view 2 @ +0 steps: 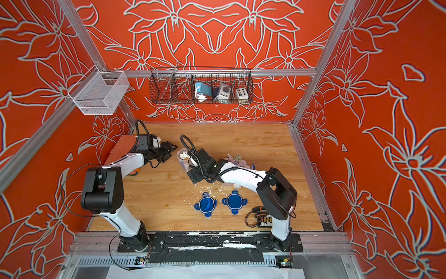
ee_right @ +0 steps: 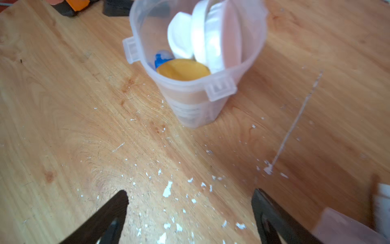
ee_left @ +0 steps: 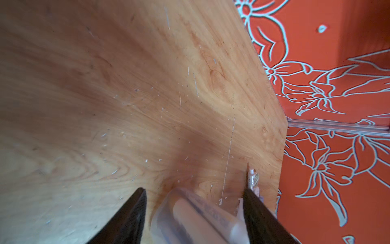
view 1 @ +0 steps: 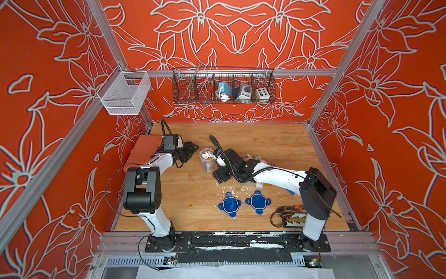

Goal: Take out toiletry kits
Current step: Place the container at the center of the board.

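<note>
- Step in hand: emptying the second kit. The clear tub [view 1: 208, 164] stands upright mid-desk [view 1: 265, 140], lid off and full.
- Tub contents, seen in the right wrist view: amber bottle [ee_right: 183, 69], white caps [ee_right: 181, 40], and a blue-and-white piece [ee_right: 161, 59] at the wall, probably the folding toothbrush.
- The other kit looks done. Loose toiletries [view 1: 253, 159] are heaped on the desk just past the right forearm, a round tin [view 1: 257, 157] among them. One white bottle [view 1: 259, 185] lies on the arm's near side.
- Left claw [ee_left: 194, 189]: jaws apart, just short of the tub. Neither finger is against the wall yet. No clamp visible, so it counts as open.
- Right claw [ee_right: 190, 191]: spread wide and empty, low over the desk near the tub, above white flecks [ee_right: 167, 191].
- Two blue lids [view 1: 231, 204] [view 1: 258, 201] lie flat toward the desk front, well apart from the tub.
- Next move, as a judgement: the left claw pinches the tub wall as a brace. The right claw then rises, comes over the rim and nips the white caps, which sit highest.
- Risk: the tub looks light and thin-walled. Pulling before the brace is set could tip or drag it, and the tight packing may pull neighbouring items out too.
</note>
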